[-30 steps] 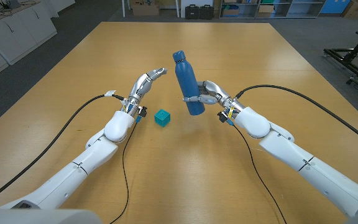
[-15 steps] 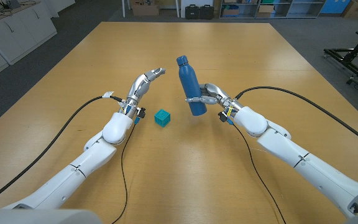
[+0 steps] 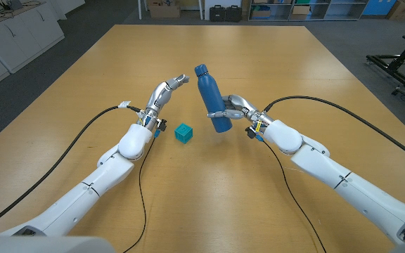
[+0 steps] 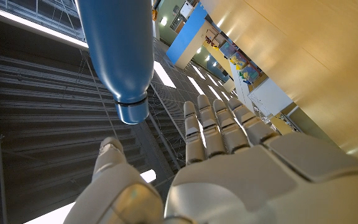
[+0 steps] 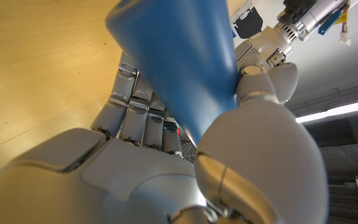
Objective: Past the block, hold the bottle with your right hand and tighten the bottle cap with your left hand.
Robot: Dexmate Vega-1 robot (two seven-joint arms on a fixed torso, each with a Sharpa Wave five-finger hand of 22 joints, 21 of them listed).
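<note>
A blue bottle with a blue cap is lifted off the table and tilted toward my left. My right hand grips its lower body; in the right wrist view the fingers and thumb wrap the bottle. My left hand is open with fingers straight, a short way left of the cap and not touching it. In the left wrist view the cap hangs just beyond my left hand. A small teal block sits on the table between the two forearms, nearer me than the bottle.
Black cables run along both arms over the wood. Cabinets stand off the table's left side, boxes and cases beyond its far edge, and a black frame at the right.
The bottle in my right hand swung a little right and upright, then came back left and tilted toward my left hand. My left hand has barely moved.
</note>
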